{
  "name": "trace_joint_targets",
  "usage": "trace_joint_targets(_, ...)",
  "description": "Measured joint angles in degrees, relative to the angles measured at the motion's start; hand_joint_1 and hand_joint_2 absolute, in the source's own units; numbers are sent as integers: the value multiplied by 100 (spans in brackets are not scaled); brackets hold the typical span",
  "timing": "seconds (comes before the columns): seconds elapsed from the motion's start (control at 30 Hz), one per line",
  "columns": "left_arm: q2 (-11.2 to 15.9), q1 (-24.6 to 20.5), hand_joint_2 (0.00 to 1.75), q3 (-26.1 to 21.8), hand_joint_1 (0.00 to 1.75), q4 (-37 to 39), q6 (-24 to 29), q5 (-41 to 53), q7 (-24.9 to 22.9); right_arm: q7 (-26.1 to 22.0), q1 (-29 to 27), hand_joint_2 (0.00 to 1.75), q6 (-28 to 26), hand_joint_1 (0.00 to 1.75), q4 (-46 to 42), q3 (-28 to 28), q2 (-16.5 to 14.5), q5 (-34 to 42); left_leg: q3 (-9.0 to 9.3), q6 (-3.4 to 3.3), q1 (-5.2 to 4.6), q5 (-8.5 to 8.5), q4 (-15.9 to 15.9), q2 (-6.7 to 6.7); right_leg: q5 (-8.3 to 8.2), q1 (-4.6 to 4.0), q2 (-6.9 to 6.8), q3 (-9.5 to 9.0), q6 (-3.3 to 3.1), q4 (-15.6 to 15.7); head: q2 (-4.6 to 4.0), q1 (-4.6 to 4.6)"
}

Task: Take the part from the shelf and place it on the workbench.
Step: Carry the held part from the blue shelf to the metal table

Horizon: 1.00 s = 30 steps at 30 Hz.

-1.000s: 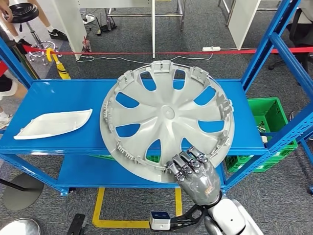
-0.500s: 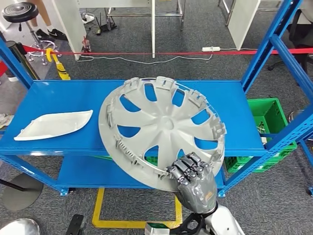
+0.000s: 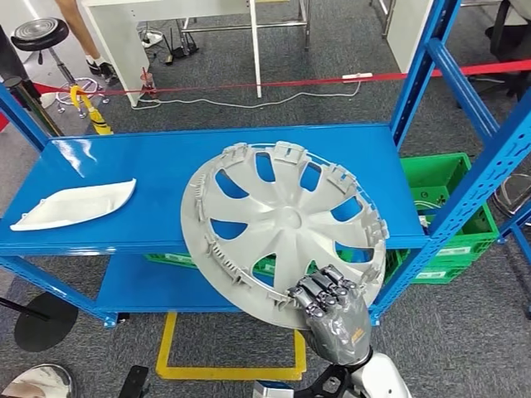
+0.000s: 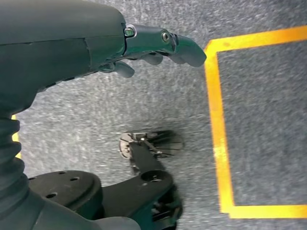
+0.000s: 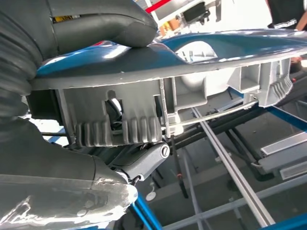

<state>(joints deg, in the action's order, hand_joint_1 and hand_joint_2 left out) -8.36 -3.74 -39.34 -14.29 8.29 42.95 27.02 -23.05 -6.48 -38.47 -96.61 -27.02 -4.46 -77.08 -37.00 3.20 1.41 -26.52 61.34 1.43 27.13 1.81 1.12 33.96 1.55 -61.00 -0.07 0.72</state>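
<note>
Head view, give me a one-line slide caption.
Right hand grips the grey wheel cover by its near rim, tilted over the blue shelf.

Wheel cover (image 3: 284, 224) sits tilted over the front right part of the shelf (image 3: 157, 166), its near edge past the shelf front, gripped there by the right hand (image 3: 332, 311). Flat panel (image 3: 72, 204) lies on the shelf's left end, well apart. Crate (image 3: 448, 207) stands on the floor right of the shelf, behind its post.

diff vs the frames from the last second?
The right hand keeps its grip on the near rim of the round grey plastic wheel cover and has tilted and drawn it toward the robot, still partly over the blue metal shelf. The camera shifted too. The white curved trim piece stays put.
</note>
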Motion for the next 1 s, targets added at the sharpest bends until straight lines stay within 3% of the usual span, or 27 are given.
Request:
trace_joint_targets(0.07,-3,-20,175,1,0,1,7,22,0,-4,-9,175,0,175,0,31,-15,-40,-284,-12,-13,-488,759,-62,-84,-43,-34,109,-78,4,0,-16)
trace_joint_targets(0.1,-3,-31,175,2,0,1,9,39,0,-2,-13,175,0,175,0,42,-19,-68,-373,-27,-22,-637,1075,-68,-124,-67,-54,164,-100,4,0,-21)
trace_joint_targets(0.13,-3,-38,175,5,0,2,8,58,-2,6,-18,175,0,175,-1,51,-20,-96,-376,-54,-34,-677,1222,-69,-163,-92,-69,216,-114,4,0,-25)
trace_joint_targets(0.17,-3,-43,175,10,0,2,4,83,-6,16,-21,175,0,175,-2,57,-20,-124,-273,-93,-52,-617,1166,-69,-205,-117,-81,269,-122,4,0,-25)
trace_joint_targets(0.2,-3,-48,175,15,0,2,-1,103,-11,29,-23,175,0,175,-8,61,-20,-151,-66,-143,-78,-490,911,-69,-247,-138,-86,318,-122,4,0,-26)
trace_joint_targets(0.27,-3,-76,175,31,0,2,-8,132,-21,45,-27,175,0,175,-39,64,-22,-192,484,-246,-144,-304,140,-77,-333,-168,-94,399,-100,3,0,-26)
trace_joint_targets(0.3,-4,-95,175,40,0,2,-8,137,-22,50,-29,175,0,175,-59,64,-23,-203,673,-270,-173,-261,-153,-83,-379,-175,-102,422,-79,10,0,-21)
trace_joint_targets(0.33,-7,-112,175,49,0,2,-7,139,-23,52,-30,175,0,175,-73,65,-24,-209,770,-280,-198,-253,-333,-88,-427,-174,-112,435,-54,23,0,-28)
trace_joint_targets(0.43,-18,-112,175,62,0,4,-7,140,-25,55,-43,175,0,175,-85,66,-24,-213,711,-328,-221,-115,-449,-97,-541,-157,-126,463,37,88,0,-46)
trace_joint_targets(0.47,-20,-106,175,63,0,7,-8,141,-25,55,-52,175,0,175,-89,66,-24,-214,669,-363,-211,-51,-469,-102,-447,-156,-122,505,65,31,0,-39)
trace_joint_targets(0.5,-21,-104,175,66,0,9,-13,148,-26,55,-59,175,0,175,-94,66,-24,-217,617,-393,-197,16,-487,-106,-251,-157,-119,571,89,-135,0,-33)
trace_joint_targets(0.57,-23,-109,175,84,0,11,-41,193,-26,56,-64,175,0,175,-113,64,-24,-243,476,-434,-190,134,-486,-106,315,-153,-116,757,119,-808,0,-19)
trace_joint_targets(0.6,-26,-111,175,99,0,11,-58,225,-26,59,-66,175,0,175,-126,64,-24,-264,400,-441,-194,195,-485,-106,517,-154,-115,825,129,-1174,0,-16)
trace_joint_targets(0.63,-29,-112,175,117,0,11,-75,261,-26,67,-68,175,0,175,-138,63,-24,-288,316,-441,-197,259,-482,-106,590,-157,-114,830,134,-1429,0,-16)
trace_joint_targets(0.67,-33,-114,175,133,0,11,-87,292,-26,82,-71,175,0,175,-152,63,-24,-314,235,-435,-200,323,-479,-107,534,-161,-114,739,133,-1490,0,-17)
trace_joint_targets(0.7,-37,-118,175,148,0,11,-98,320,-27,105,-73,175,0,175,-166,62,-24,-335,160,-425,-200,382,-476,-107,396,-164,-114,540,128,-1330,0,-18)
trace_joint_targets(0.73,-40,-124,175,167,0,11,-111,348,-35,134,-74,175,0,175,-187,61,-24,-358,92,-410,-200,441,-471,-106,261,-165,-114,244,118,-997,0,-18)
trace_joint_targets(0.77,-42,-131,175,191,0,11,-125,376,-47,174,-71,175,0,175,-214,60,-24,-383,39,-390,-208,492,-463,-101,227,-169,-112,-96,107,-554,0,-17)
trace_joint_targets(0.83,-43,-154,175,247,0,11,-149,431,-85,277,-72,175,-1,175,-285,56,-23,-436,-18,-338,-217,598,-453,-93,312,-181,-104,-553,72,122,0,-23)
trace_joint_targets(0.87,-43,-164,175,270,0,11,-156,457,-98,330,-75,175,-2,175,-316,55,-22,-463,-30,-306,-216,651,-457,-90,360,-195,-100,-617,47,266,1,-23)
trace_joint_targets(0.93,-38,-175,175,302,0,11,-163,487,-110,407,-82,175,-2,175,-366,55,-20,-504,-50,-239,-199,715,-464,-89,285,-198,-108,-539,-38,301,1,-15)
trace_joint_targets(0.97,-35,-176,175,314,0,11,-165,493,-111,426,-83,175,-2,175,-385,55,-20,-515,-84,-201,-191,627,-409,-88,225,-190,-114,-504,-92,308,1,-26)
trace_joint_targets(1.0,-32,-179,175,328,0,11,-166,497,-111,436,-83,175,-2,175,-407,53,-20,-523,-148,-162,-183,432,-249,-88,152,-176,-120,-458,-136,321,0,-43)
